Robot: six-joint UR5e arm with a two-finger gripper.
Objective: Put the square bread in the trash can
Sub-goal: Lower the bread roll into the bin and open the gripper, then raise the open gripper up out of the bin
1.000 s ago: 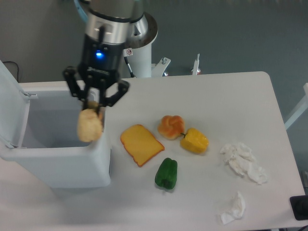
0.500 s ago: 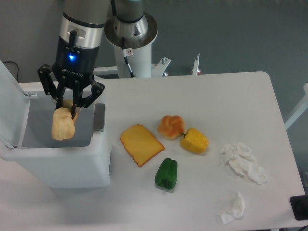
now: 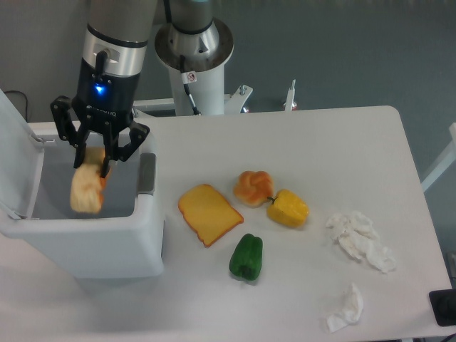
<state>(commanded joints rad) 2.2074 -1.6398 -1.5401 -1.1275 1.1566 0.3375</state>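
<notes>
The square bread (image 3: 86, 192) is a pale cream block, blurred, just below my fingertips and inside the opening of the trash can (image 3: 92, 239). The trash can is a large white bin at the table's left, with its lid (image 3: 16, 153) swung up on the left side. My gripper (image 3: 92, 158) hangs over the bin's opening, pointing down. Its fingers are spread and the bread looks free of them. The bin's inside bottom is hidden behind its front wall.
An orange-yellow toast slice (image 3: 208, 212), a round orange bun (image 3: 254, 187), a yellow pepper (image 3: 288, 208) and a green pepper (image 3: 246, 256) lie mid-table. Crumpled white tissues (image 3: 360, 242) (image 3: 346, 308) lie at the right. The robot's base (image 3: 194, 50) stands behind.
My gripper moved left from the bin's right wall to over its opening. The bread, held a second ago, now sits lower and blurred below the fingers.
</notes>
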